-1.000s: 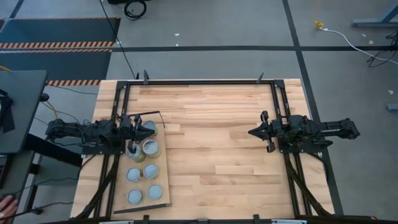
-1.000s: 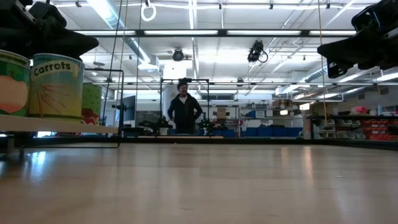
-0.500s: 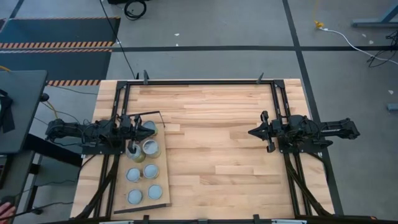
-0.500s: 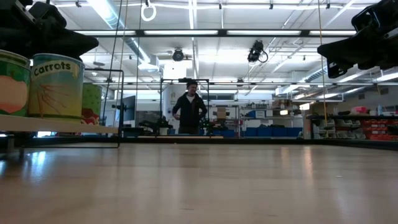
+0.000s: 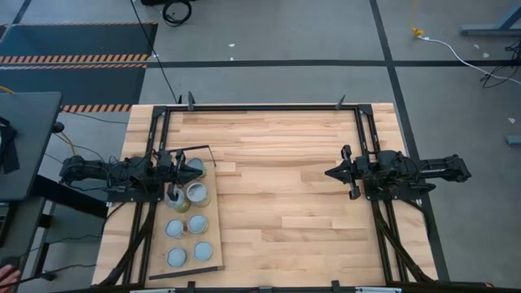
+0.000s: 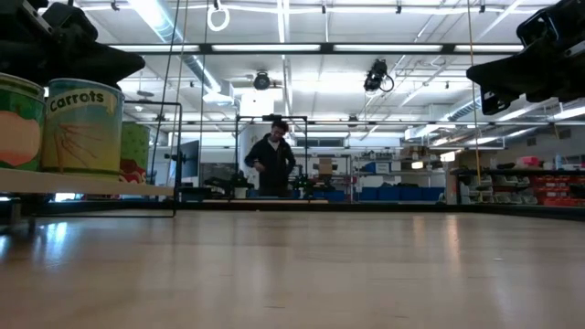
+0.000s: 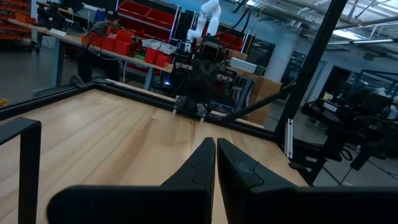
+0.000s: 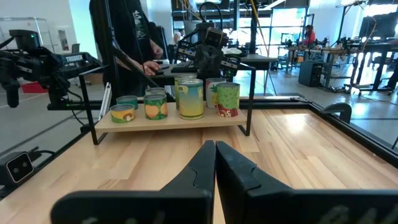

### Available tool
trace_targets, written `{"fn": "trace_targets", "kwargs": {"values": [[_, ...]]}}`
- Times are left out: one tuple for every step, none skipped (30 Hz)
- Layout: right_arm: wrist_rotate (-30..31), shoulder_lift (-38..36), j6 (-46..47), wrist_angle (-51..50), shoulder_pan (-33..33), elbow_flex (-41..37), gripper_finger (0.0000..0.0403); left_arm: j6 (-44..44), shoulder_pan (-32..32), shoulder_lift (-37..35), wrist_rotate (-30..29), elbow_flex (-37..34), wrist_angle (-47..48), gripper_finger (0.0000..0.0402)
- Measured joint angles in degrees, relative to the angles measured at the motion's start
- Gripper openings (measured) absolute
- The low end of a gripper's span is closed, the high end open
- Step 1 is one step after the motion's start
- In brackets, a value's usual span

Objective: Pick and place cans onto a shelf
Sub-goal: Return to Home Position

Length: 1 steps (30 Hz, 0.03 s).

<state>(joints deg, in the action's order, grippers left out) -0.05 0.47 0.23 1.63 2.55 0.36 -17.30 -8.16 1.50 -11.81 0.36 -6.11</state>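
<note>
On the table [image 5: 285, 187], perhaps eight cans [image 5: 198, 224] are being carried by the shelf [image 8: 168, 123]; the left gripper [image 7: 216, 144] above it and the right gripper [image 8: 215, 144] opposite are being held clenched.

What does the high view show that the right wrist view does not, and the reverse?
Only the high view: the round grey lids of the cans, and the whole right arm up to the right gripper. Only the right wrist view: the cans' side labels, a person behind the shelf. Both: the cans on the shelf, the left gripper near them.
</note>
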Motion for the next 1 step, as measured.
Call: {"fn": "trace_targets", "kwargs": {"values": [[0.0,0.0,0.0,0.0,0.0,0.0,0.0018,0.0,0.0,0.0,0.0,0.0,0.0,0.0023]]}}
